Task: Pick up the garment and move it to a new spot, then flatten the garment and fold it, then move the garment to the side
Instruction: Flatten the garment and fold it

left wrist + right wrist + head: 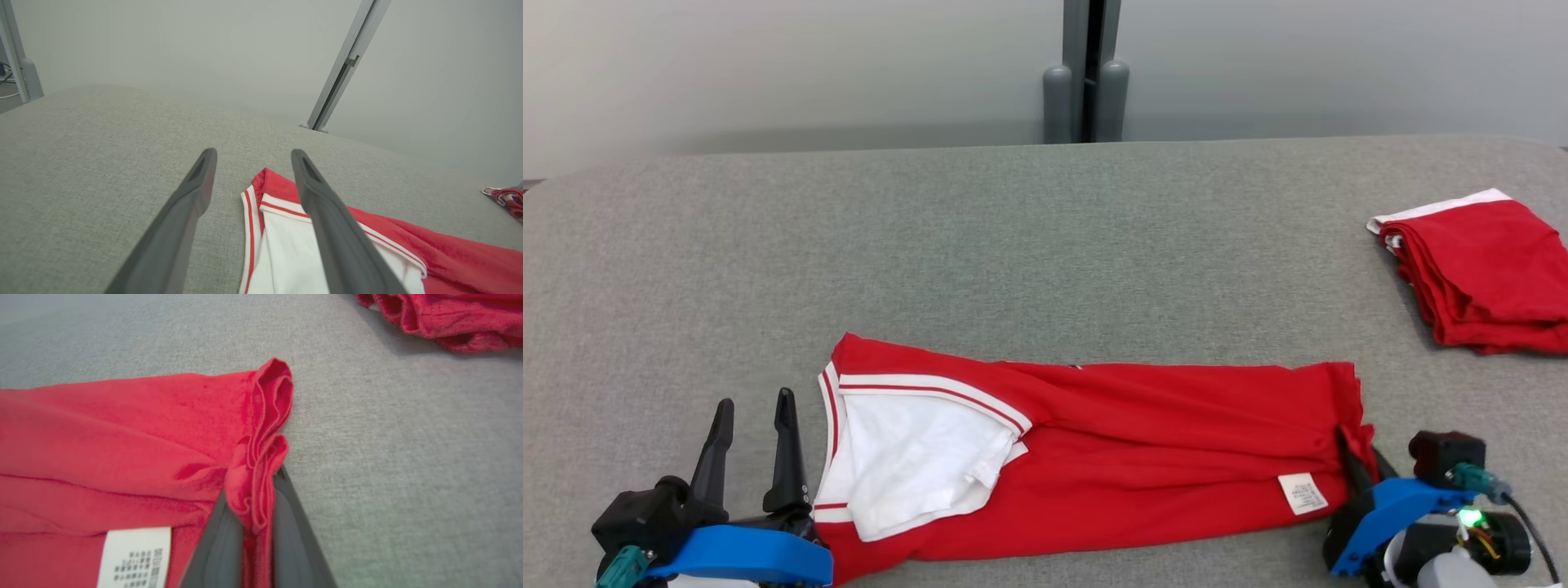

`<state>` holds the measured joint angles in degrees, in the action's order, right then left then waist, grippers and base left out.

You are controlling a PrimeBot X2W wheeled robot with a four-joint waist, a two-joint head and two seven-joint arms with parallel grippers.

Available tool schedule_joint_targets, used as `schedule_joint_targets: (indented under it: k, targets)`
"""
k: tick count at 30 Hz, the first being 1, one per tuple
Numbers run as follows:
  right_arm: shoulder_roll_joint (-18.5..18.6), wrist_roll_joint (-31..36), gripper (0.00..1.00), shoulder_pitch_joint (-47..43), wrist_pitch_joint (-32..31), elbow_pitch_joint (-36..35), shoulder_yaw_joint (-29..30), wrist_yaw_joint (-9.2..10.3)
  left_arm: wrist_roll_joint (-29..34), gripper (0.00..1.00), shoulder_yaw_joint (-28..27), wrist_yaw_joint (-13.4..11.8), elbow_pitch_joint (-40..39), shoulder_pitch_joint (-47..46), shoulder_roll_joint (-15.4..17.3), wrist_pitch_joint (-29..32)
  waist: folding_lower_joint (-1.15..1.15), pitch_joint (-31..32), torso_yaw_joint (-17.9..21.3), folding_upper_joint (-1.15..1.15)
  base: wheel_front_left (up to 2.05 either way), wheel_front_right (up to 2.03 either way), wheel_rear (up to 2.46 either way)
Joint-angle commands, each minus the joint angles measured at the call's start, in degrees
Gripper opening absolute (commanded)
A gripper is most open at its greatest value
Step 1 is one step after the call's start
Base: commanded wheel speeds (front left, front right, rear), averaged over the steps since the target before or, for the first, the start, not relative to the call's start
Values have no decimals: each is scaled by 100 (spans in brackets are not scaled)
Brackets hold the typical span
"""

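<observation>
Folding the red shirt [1143, 441] end to end looks like the step in hand. It lies as a narrow strip along the near edge of the grey desk [1045, 245], white-trimmed end at the left, care label [1303, 493] near the right end. To do it well: lift the right end low, carry it leftward square to the long edges, and check every layer is caught so none trails. Right fingers [292, 539] are pressed together on the bunched hem, several cloth layers between them. Left fingers [786, 445] are spread wide, just beside the white-trimmed end, apparently touching nothing. A second folded red garment [1486, 269] lies far right, well apart.
</observation>
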<state>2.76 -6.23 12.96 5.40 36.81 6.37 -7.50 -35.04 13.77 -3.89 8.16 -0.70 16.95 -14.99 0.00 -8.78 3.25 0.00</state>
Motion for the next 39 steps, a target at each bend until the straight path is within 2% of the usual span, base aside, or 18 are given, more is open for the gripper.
schedule_joint_targets:
  k: [1,9,13,19,24,31,32,34,39]
  targets:
    - [28,51,0,126,5,-27,132,1,28,100,-30,24,-4,-4,-31,-26,0,36,64,0,0,0,0]
    - [101,425,0,-152,-378,-940,1082,1,141,100,-57,76,114,89,-53,-26,0,155,243,0,0,0,0]
    - [55,130,0,-357,-709,-1601,1041,1,154,100,-13,94,196,92,-87,-27,0,209,265,0,0,0,0]
    - [8,-694,0,-549,-1102,-2413,-9,1,183,100,83,139,285,31,-127,-24,0,259,213,0,0,0,0]
    - [20,-1598,0,-335,-1096,-2512,-1252,1,176,100,92,124,340,-10,-104,-18,0,309,97,0,0,0,0]
    - [19,-2796,0,331,-690,-1862,-2786,1,191,100,214,185,399,-131,-173,1,0,300,-233,0,0,0,0]
    - [19,-2796,0,331,-690,-1862,-2786,1,191,100,214,185,399,-131,-173,1,0,300,-233,0,0,0,0]
    - [20,-3054,0,687,-548,-1450,-3246,0,216,100,282,208,440,-219,-222,2,0,255,-418,0,0,0,0]
    - [21,-3464,0,1207,-355,-736,-3782,0,245,100,336,272,568,-347,-313,-8,0,156,-687,0,0,0,0]
